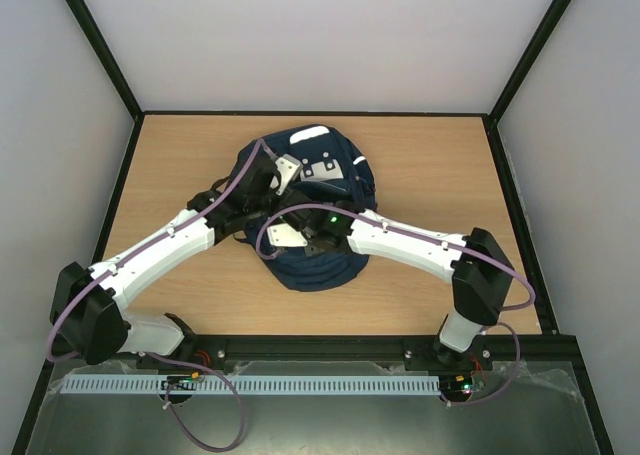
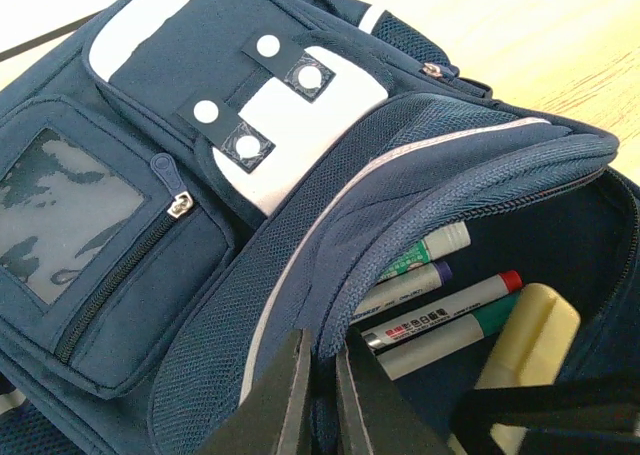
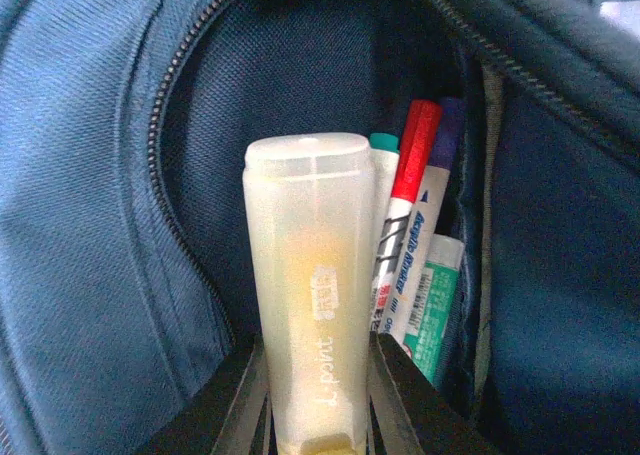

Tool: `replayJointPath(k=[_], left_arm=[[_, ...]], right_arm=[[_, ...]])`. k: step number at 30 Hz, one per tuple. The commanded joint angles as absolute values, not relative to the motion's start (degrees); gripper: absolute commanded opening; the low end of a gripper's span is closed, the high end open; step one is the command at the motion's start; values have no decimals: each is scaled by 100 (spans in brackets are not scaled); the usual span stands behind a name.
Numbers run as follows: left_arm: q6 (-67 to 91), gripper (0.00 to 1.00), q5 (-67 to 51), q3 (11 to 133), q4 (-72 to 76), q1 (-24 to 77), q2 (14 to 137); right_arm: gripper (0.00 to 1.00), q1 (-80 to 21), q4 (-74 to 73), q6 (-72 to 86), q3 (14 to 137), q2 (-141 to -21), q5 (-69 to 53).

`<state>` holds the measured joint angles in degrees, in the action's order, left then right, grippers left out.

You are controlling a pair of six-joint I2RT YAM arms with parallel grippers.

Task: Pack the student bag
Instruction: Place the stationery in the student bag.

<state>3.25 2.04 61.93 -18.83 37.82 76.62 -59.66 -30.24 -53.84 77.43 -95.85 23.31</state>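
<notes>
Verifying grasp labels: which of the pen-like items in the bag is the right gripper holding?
The thick pale-yellow stick, clamped in the right gripper; the thinner markers lie loose beside it in the student bag.

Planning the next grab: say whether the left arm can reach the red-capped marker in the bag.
Probably not: the left gripper is clamped on the rim of the student bag, and the right gripper holds a yellow tube beside the red-capped marker.

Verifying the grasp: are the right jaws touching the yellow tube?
Touching. The right wrist view shows both right jaws pressed against the sides of the tube, with no gap on either side.
</notes>
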Motion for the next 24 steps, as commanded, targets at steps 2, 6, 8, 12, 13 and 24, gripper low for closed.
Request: replayJointPath(k=[2,6,8,12,13,24], left_arm=[[448,2,298,6207,-1460,3674,7427],[448,2,307,6171,-1441,3674,7410],[448,2,303,6170,-1437,3674,7417],[448,2,292,6160,-1420,3665,7425],[448,2,278,6165,-1417,3669,7428],[473,2,237,6137,-1406,3647,7445]], right_arm=[[1,-5951,-2594,-5581,7609,-9907,2706],[1,-5841,-2536,-5617,7606,-10135,2646],[1,-5785,-2464,-5660,7577,-10219,2639],[1,-5651,-2108,-5846,7462,-10348,2789],[2,-5625,-1881,-5928,7402,-10365,2859],[33,-5502,-1280,-5943,7245,-10365,3071]])
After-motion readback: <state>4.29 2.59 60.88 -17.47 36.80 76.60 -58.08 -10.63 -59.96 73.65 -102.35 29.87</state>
